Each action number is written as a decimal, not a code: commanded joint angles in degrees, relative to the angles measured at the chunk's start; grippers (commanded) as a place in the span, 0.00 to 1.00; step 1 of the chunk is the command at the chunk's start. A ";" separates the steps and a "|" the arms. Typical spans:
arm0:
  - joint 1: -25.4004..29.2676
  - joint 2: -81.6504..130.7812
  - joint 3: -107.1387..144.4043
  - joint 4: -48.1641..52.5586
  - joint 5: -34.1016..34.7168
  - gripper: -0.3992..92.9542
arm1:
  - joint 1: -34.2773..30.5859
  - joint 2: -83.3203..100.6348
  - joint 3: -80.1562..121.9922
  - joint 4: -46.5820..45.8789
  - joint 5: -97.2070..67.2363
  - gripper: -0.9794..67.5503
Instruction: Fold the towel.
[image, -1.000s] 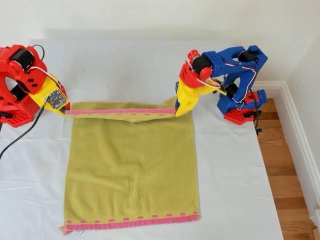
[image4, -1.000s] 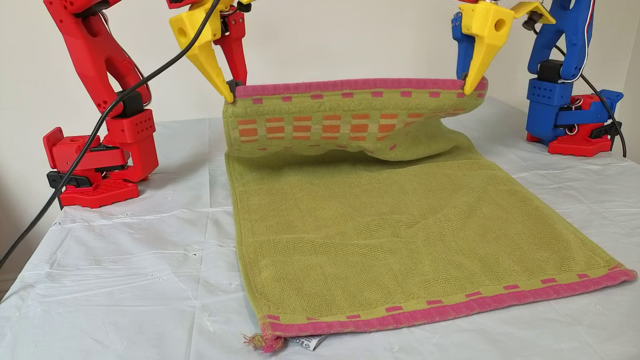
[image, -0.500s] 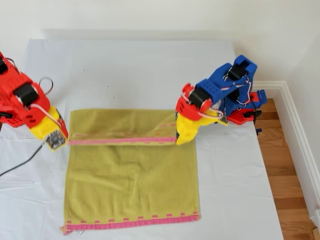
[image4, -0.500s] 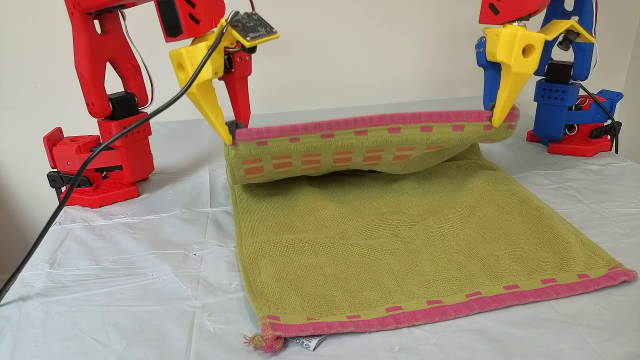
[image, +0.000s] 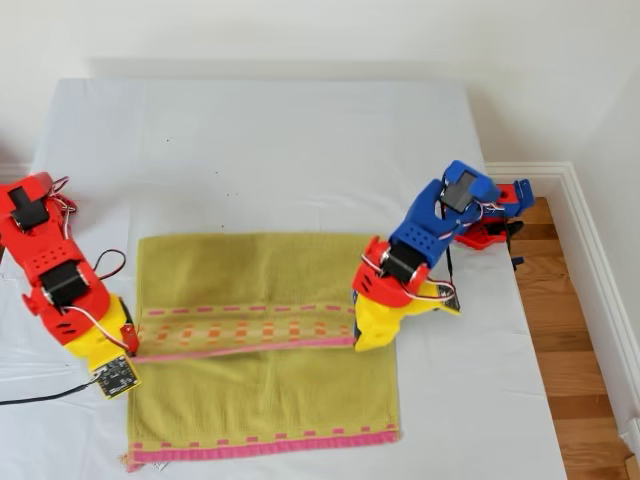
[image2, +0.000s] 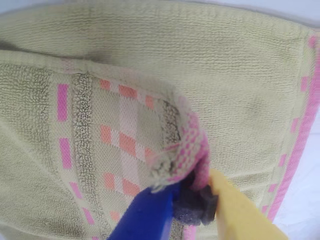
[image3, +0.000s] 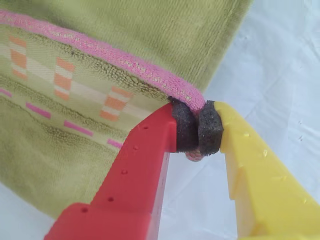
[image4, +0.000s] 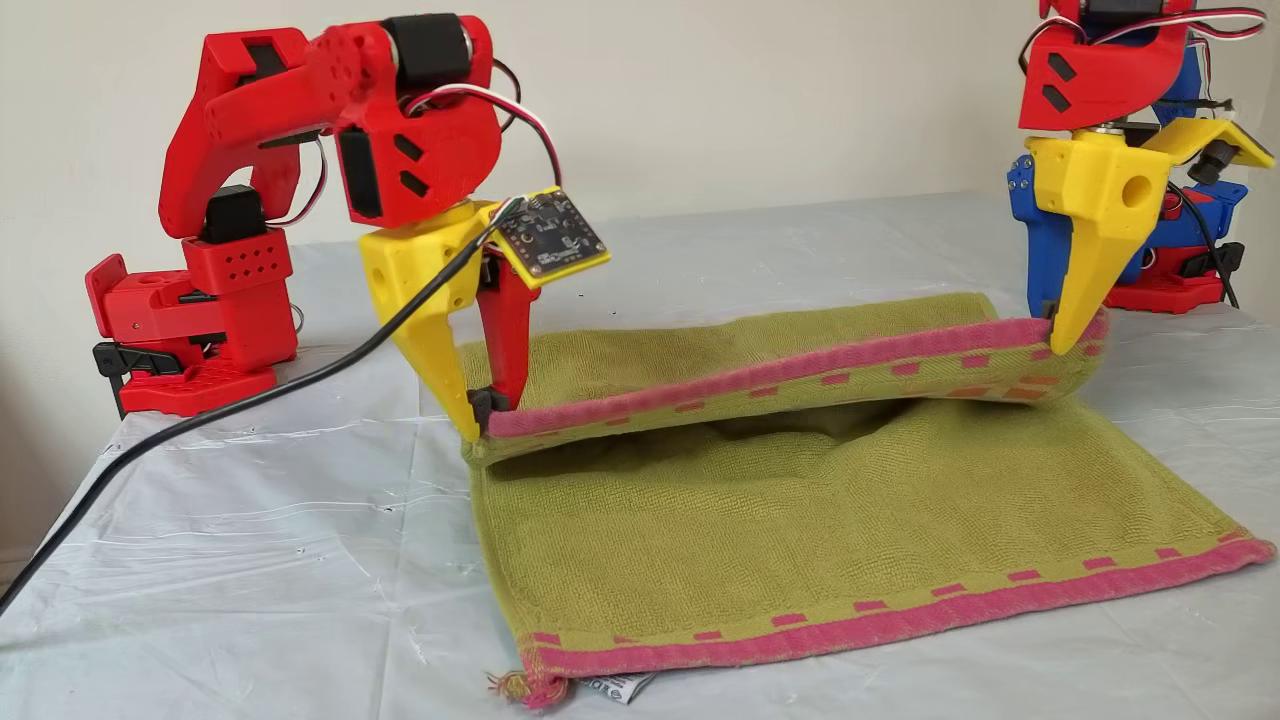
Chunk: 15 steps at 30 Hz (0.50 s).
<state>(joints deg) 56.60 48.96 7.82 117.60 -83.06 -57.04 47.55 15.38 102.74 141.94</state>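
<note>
Desk (image: 280, 140): towel (image: 260, 400) flat at its 6 o'clock, far pink border doubled back and lifted. My first tool (image: 356, 343) clamps that border's 3 o'clock corner; my second tool (image: 131, 350) clamps its 9 o'clock corner.

The towel (image: 262, 400) lies on the surface (image: 300, 150), its far edge doubled over between both hands.
</note>
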 joint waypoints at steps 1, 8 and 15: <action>6.33 -3.43 -15.03 1.05 -0.79 0.02 | -4.39 -1.14 -8.70 0.35 2.72 0.02; 7.91 -13.80 -31.46 0.62 -0.35 0.02 | -7.82 -8.61 -16.79 -1.23 8.53 0.02; 7.65 -17.67 -35.42 -7.21 4.04 0.02 | -10.90 -8.96 -14.59 -5.89 13.10 0.02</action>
<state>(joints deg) 59.24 28.83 -22.76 112.76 -80.24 -62.93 37.00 2.72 98.17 152.84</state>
